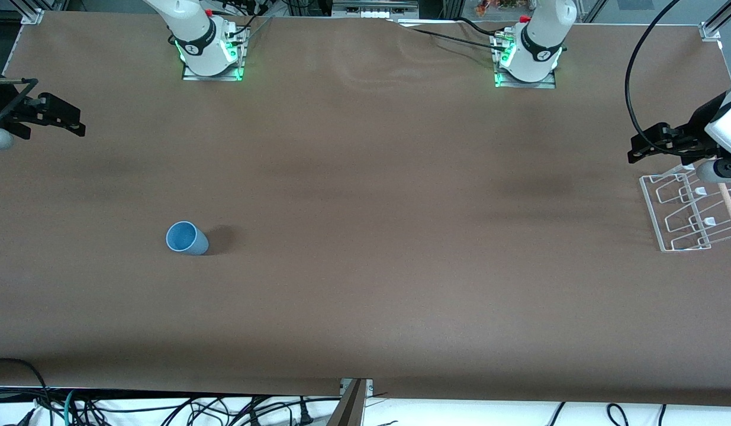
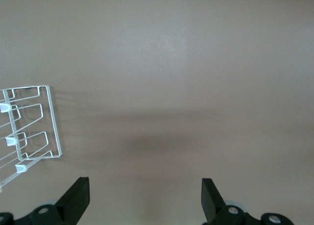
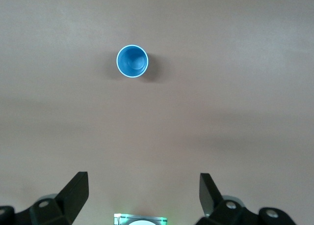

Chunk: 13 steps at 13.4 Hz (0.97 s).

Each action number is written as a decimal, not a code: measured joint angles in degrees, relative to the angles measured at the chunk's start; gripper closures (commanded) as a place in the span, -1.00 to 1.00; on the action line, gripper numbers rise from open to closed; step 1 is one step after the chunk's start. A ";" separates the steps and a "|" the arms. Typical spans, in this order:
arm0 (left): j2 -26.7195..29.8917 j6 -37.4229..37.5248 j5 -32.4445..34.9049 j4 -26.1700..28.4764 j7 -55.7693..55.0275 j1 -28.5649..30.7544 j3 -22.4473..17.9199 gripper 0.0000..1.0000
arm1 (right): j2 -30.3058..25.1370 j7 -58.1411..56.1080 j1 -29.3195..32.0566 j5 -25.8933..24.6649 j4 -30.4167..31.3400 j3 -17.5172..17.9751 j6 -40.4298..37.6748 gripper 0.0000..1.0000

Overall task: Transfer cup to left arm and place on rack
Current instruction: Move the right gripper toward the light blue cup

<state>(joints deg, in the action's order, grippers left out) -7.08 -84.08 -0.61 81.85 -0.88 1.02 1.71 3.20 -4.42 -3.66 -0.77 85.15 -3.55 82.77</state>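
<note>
Lighting even, overhead, soft; cup (image 1: 186, 238) casts short shadow toward left arm's end; green glow at bases; no blur.

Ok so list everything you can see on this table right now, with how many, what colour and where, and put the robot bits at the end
cup: one, light blue, standing upright with its mouth up on the table, toward the right arm's end, nearer the front camera than the rack.
rack: one, white wire frame with white-tipped pegs and a pale wooden dowel along one side, at the left arm's end of the table; nothing on it.
table: one, brown covering.
cables: several, black, hanging along the table edge nearest the front camera.
right gripper: one, black, fingers open, holding nothing, up over the right arm's end of the table, away from the cup.
left gripper: one, black, fingers open, holding nothing, over the table just beside the rack.
</note>
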 measured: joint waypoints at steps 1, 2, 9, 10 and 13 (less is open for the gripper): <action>0.00 0.00 0.00 0.00 0.00 0.01 -0.02 -1.00 | 0.15 0.00 -0.01 0.00 0.00 0.11 0.01 -1.00; 0.00 0.00 0.00 0.00 0.00 0.02 -0.02 -1.00 | 0.18 0.00 -0.03 -0.03 0.00 0.31 0.02 -1.00; 0.00 0.00 0.00 0.00 0.00 0.01 0.05 -1.00 | 0.72 0.11 -0.05 -0.51 -0.04 0.53 0.19 -1.00; 0.00 0.00 0.00 0.00 0.00 0.01 0.05 -1.00 | 1.08 0.12 -0.03 -0.51 -0.04 0.49 0.21 -1.00; 0.00 0.00 0.00 -0.01 0.00 0.01 0.05 -1.00 | 3.04 0.12 -0.03 -0.63 0.05 0.48 1.08 -1.00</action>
<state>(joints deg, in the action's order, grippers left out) -7.08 -84.08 -0.61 81.85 -0.88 1.03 1.76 6.24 -4.30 -3.69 -1.40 85.20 -3.07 83.84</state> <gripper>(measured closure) 0.000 0.000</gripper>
